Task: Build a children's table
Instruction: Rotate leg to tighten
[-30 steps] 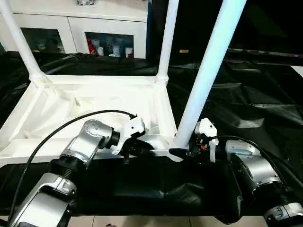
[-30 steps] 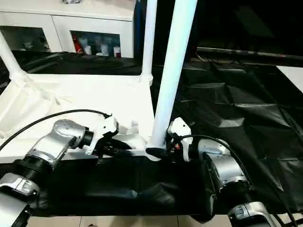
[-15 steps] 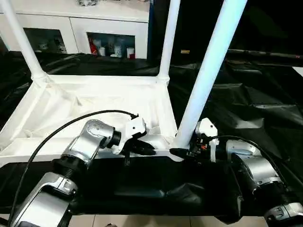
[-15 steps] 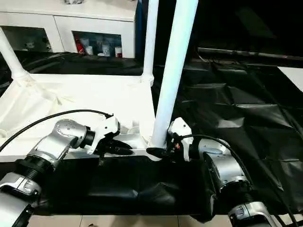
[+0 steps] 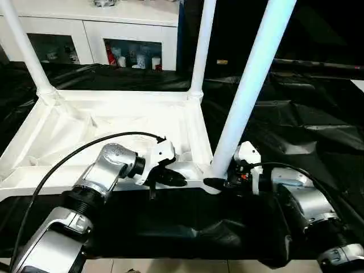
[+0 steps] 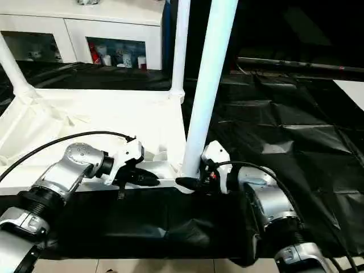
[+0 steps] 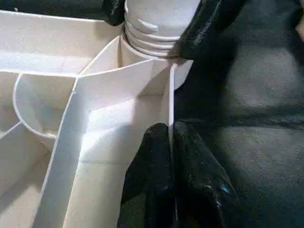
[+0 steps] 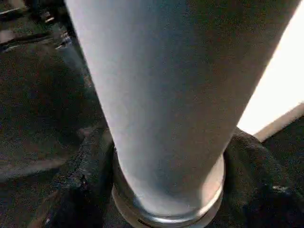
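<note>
Left wrist view shows the left gripper (image 7: 172,156) pinching the tabletop (image 5: 114,122) rim, seemingly steadying it, while the right gripper (image 5: 219,182) clasps the leg (image 5: 250,85) base at its socket.

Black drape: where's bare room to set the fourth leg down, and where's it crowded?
Bare: the black drape to the right of the tabletop, beyond the right gripper. Also the strip in front of the tabletop's near edge. Crowded: the near right corner, where the left gripper pinches the rim and the right grips the near leg.
</note>
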Controlling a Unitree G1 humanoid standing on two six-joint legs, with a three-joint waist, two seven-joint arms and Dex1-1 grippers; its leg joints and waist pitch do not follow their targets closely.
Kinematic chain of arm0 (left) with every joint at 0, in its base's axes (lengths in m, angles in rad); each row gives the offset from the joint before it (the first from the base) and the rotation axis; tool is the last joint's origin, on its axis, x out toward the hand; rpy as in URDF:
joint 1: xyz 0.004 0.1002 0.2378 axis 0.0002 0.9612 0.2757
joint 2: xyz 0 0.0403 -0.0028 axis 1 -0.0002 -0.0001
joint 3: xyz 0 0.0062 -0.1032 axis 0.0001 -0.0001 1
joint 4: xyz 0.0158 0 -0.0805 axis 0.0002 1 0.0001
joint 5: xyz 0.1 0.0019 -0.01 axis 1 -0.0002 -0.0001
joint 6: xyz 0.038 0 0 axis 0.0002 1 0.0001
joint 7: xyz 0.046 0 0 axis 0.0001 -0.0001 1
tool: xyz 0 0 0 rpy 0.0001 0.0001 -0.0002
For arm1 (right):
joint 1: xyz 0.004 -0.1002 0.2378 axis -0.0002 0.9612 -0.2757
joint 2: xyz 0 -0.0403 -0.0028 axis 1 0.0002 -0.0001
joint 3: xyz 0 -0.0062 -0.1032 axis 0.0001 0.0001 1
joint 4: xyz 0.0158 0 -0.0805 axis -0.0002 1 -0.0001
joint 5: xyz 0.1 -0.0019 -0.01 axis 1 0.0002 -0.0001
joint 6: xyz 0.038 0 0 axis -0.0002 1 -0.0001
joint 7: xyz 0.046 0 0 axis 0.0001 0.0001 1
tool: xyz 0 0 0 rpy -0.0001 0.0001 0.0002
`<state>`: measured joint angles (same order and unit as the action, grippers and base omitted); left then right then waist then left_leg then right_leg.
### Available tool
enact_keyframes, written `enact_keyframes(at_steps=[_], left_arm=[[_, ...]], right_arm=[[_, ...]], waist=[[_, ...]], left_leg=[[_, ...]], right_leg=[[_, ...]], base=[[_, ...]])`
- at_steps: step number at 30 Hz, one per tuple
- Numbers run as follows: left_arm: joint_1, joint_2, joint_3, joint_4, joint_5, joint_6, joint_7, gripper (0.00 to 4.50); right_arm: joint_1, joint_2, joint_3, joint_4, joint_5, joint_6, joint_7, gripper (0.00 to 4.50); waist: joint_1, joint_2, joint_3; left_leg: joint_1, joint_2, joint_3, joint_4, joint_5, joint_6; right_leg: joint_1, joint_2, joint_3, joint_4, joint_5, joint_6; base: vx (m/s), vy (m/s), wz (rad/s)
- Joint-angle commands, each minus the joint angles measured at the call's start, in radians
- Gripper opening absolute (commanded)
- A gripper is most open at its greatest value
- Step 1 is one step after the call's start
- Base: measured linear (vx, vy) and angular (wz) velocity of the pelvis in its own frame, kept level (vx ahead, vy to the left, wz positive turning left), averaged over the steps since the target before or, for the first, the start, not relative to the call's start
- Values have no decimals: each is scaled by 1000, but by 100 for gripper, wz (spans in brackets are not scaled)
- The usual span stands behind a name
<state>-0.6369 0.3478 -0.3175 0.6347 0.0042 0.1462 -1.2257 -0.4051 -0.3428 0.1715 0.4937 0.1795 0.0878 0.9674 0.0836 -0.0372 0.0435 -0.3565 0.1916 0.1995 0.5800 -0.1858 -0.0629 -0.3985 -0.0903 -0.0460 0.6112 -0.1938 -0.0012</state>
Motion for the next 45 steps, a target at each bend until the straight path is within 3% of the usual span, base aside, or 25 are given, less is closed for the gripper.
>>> enact_keyframes(at_steps=[1, 4, 5, 6, 10, 13, 14, 17, 19, 20, 24, 28, 31, 33, 35, 36, 41, 45], left_arm=[[10, -21, 9, 44, 13, 14, 68, 0], [-2, -42, 17, 67, 24, 17, 128, 0], [-22, -76, 20, 104, 49, 24, 222, 0], [-26, -84, 20, 112, 54, 26, 242, 0], [-58, -143, 20, 156, 79, 57, 359, 0], [-93, -225, 3, 202, 109, 81, 469, 0], [-96, -232, 1, 206, 111, 82, 475, 0], [-108, -255, -19, 233, 132, 65, 481, 0], [-110, -248, -14, 239, 124, 66, 451, 0], [-110, -248, -14, 239, 124, 66, 449, 0], [-87, -201, -19, 207, 113, 70, 348, 0], [-62, -151, -32, 173, 111, 78, 255, 0], [-30, -90, -51, 121, 98, 60, 145, 0], [-11, -56, -61, 86, 84, 39, 73, 0], [21, -8, -66, 23, 49, 32, -36, 0], [38, 13, -64, -12, 28, 21, -82, 0], [55, 59, -57, -68, 19, 61, -113, 0], [66, 73, -49, -89, 12, 67, -118, 0]], right_arm=[[0, 15, -42, 43, -41, 9, -128, 272], [2, 50, -59, 56, -47, 15, -209, 272], [1, 102, -70, 74, -76, 24, -344, 272], [1, 113, -72, 79, -83, 26, -376, 272], [-14, 187, -84, 118, -125, 43, -579, 272], [-42, 273, -82, 161, -150, 46, -730, 272], [-44, 280, -80, 162, -149, 45, -734, 272], [-53, 312, -61, 162, -156, 25, -721, 272], [-50, 318, -71, 131, -120, -14, -656, 328], [-50, 317, -72, 129, -118, -14, -653, 328], [-48, 248, -80, 70, -67, -13, -526, 370], [-31, 150, -41, 11, -57, 17, -363, 406], [4, 57, -13, -67, -34, 42, -189, 406], [20, 14, -4, -106, -16, 59, -108, 406], [36, -37, 6, -148, 9, 90, -18, 406], [41, -57, 12, -161, 20, 106, 18, 406], [37, -81, 32, -158, 32, 133, 80, 406], [26, -73, 30, -146, 29, 132, 92, 379]], waist=[[-3, -2, -46], [-6, -1, -46], [-7, 0, -46], [-9, 0, -46], [-13, 1, -46], [-13, 4, -46], [-15, 4, -46], [-9, 9, -46], [-6, 8, -47], [-5, 7, -48], [-4, 4, -50], [-3, 1, -56], [-3, -1, -59], [-1, -5, -55], [-2, -2, -54], [-3, 0, -51], [-1, 2, -50], [2, -1, -52]], left_leg=[[9, 40, -22, -78, -293, 0], [9, 41, -23, -80, -298, -4], [9, 41, -23, -80, -299, -6], [11, 38, -25, -82, -306, -23], [10, 36, -26, -84, -314, -31], [10, 36, -25, -83, -315, -22], [12, 36, -24, -83, -318, -24], [10, 35, -25, -84, -323, -16], [9, 34, -24, -84, -321, -8], [9, 35, -24, -84, -321, -6], [4, 37, -25, -84, -299, 8], [0, 37, -20, -72, -203, 45], [-4, 35, -16, -64, -131, 85], [-4, 35, -15, -64, -139, 102], [-3, 39, -18, -67, -166, 99], [0, 43, -17, -70, -179, 91], [8, 47, -16, -75, -219, 45], [6, 43, -15, -73, -192, 40]], right_leg=[[30, -57, 39, -91, -333, -182], [29, -56, 40, -91, -333, -173], [29, -56, 40, -92, -333, -173], [27, -56, 39, -93, -351, -165], [27, -57, 40, -97, -376, -149], [26, -56, 42, -99, -359, -146], [22, -54, 42, -100, -357, -147], [26, -55, 42, -102, -356, -133], [27, -54, 42, -102, -342, -130], [27, -55, 42, -102, -342, -130], [33, -54, 40, -96, -300, -142], [44, -52, 39, -78, -125, -192], [52, -52, 38, -65, -4, -231], [53, -52, 38, -68, -21, -235], [53, -56, 37, -70, -79, -235], [47, -54, 39, -73, -108, -236], [40, -52, 38, -74, -166, -240], [42, -53, 40, -70, -133, -236]], base=[[0, 0, 0], [0, 0, 0], [0, 0, 0], [0, 0, 0], [0, 0, 0], [0, 0, 0], [0, 0, 0], [0, 0, 0], [0, 0, 0], [0, 0, 0], [0, 0, 0], [0, 0, 0], [0, 0, 0], [0, 0, 0], [0, 0, 0], [0, 0, 0], [0, 0, 0], [0, 0, 0]])
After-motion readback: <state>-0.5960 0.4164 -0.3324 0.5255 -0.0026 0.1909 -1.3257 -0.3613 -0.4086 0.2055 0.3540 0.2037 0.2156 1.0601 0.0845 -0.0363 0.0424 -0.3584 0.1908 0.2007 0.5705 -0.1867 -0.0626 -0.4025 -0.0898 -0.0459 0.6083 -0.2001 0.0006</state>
